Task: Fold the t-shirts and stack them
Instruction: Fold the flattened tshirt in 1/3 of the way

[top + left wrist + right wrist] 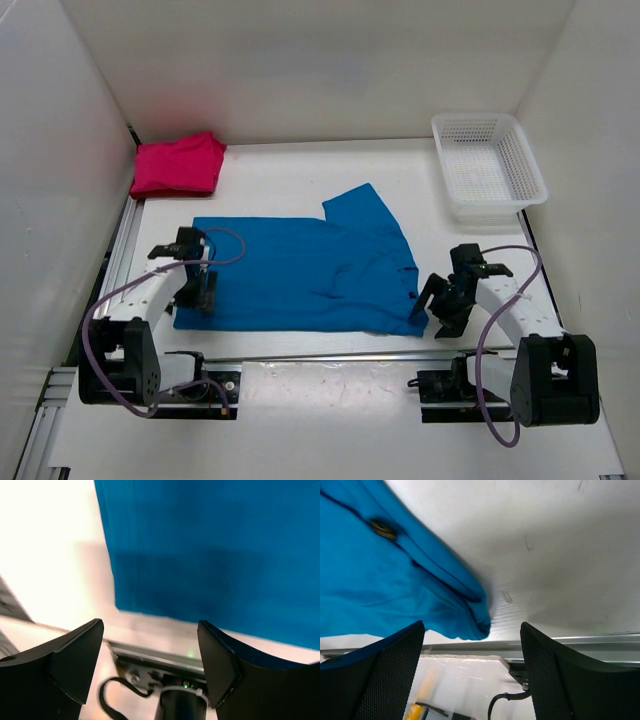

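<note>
A bright blue t-shirt [300, 270] lies spread on the table, folded lengthwise, one sleeve pointing to the back. A folded pink-magenta t-shirt [178, 165] sits in the back left corner. Over the blue shirt's near left corner hangs my left gripper [205, 290], jaws wide apart and empty; its wrist view shows the blue cloth [215, 555] beyond the fingers [75, 655]. At the shirt's near right corner my right gripper [432, 305] is open too, with the cloth's corner [420, 585] lying loose ahead of the fingers [555, 665].
A white mesh basket [490, 165] stands at the back right. White walls close in the left, back and right. A metal rail [300, 357] runs along the near edge, between the arm bases.
</note>
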Robot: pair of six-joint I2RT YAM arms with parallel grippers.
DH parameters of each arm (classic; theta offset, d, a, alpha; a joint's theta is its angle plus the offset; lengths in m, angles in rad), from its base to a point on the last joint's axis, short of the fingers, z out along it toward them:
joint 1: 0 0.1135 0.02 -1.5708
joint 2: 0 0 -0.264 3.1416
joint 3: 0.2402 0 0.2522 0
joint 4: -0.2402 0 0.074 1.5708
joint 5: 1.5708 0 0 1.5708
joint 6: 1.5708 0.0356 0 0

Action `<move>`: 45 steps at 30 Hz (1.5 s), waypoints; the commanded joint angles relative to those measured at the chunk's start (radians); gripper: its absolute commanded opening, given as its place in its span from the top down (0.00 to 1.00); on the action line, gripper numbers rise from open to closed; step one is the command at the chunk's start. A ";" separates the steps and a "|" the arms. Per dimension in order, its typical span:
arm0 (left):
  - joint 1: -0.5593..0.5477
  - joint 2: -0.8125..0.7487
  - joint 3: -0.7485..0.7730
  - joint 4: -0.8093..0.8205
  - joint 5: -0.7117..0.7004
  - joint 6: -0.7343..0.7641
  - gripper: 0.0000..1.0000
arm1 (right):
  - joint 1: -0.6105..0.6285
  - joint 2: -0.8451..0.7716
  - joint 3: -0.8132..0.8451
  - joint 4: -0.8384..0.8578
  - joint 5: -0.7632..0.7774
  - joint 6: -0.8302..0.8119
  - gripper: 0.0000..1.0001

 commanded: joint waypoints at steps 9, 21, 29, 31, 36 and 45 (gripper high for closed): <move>0.228 0.114 -0.044 0.146 0.064 0.000 0.13 | 0.014 0.061 -0.077 0.113 -0.062 0.044 0.31; 0.272 0.205 0.002 0.167 0.265 0.000 0.35 | 0.014 0.106 -0.075 0.133 -0.109 0.016 0.65; 0.312 0.173 -0.019 0.167 0.230 0.000 0.90 | 0.014 0.103 -0.040 0.065 -0.070 0.025 1.00; 0.331 0.139 -0.019 0.145 0.187 0.000 0.90 | 0.014 0.063 -0.031 -0.007 -0.056 0.034 1.00; 0.369 0.004 -0.019 0.020 0.096 0.000 0.90 | 0.014 -0.119 -0.021 -0.163 -0.019 0.071 1.00; 0.369 -0.067 -0.082 -0.129 0.043 0.000 0.79 | 0.014 -0.294 -0.064 -0.323 0.009 0.123 0.70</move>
